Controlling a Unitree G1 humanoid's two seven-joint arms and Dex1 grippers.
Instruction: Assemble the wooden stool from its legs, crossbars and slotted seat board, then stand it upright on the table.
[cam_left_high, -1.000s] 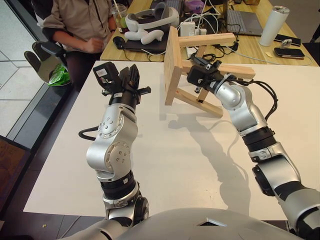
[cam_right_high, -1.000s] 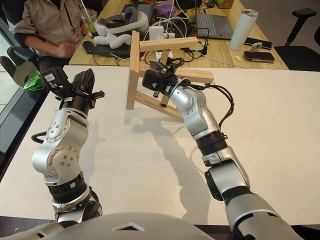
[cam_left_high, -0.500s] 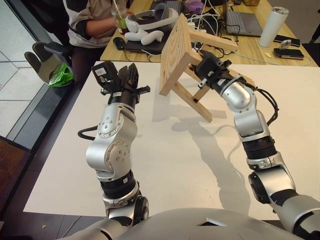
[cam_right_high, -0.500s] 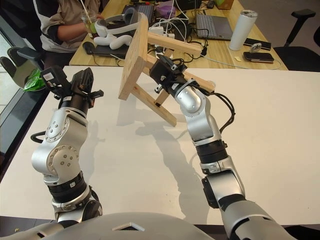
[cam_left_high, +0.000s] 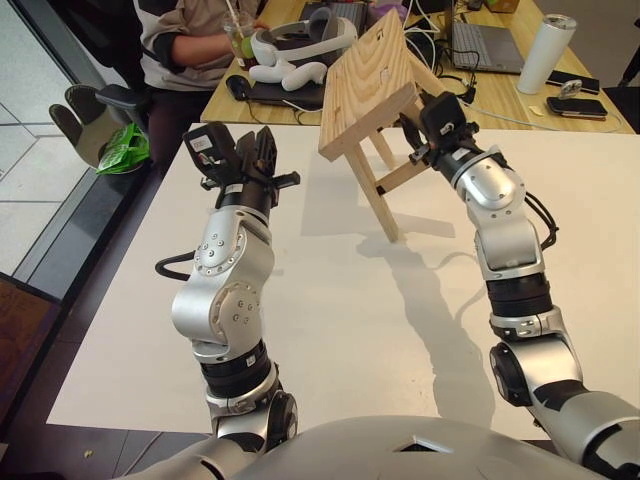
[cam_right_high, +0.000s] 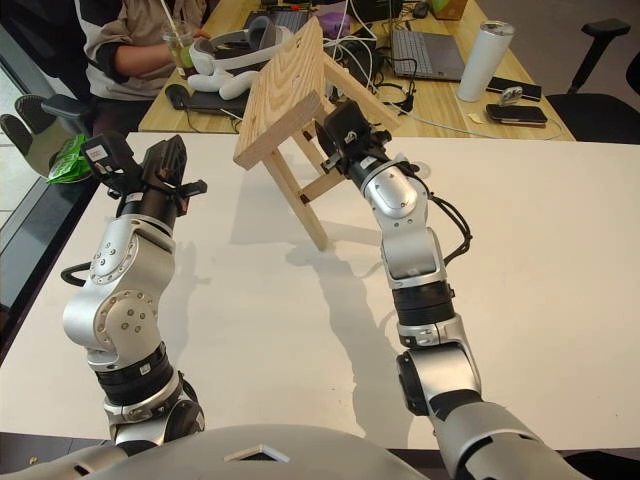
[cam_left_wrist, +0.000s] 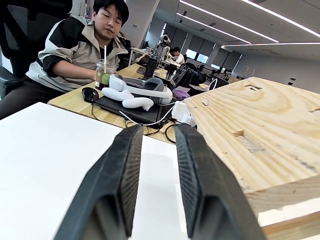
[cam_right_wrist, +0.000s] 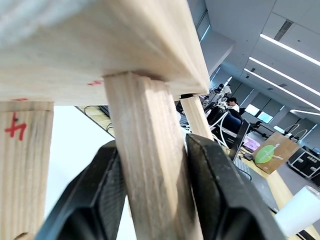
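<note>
Office (open-plan): laptop (cam_left_high: 487, 45), cluttered desk (cam_left_high: 228, 108), strip lights (cam_left_wrist: 225, 22).

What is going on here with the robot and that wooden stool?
The robot's right pincer is clamped on a leg of the assembled stool, just under the seat board. The stool is tilted, with a foot down on the white table, not yet upright. The left pincer hangs open and empty beside it.
</note>
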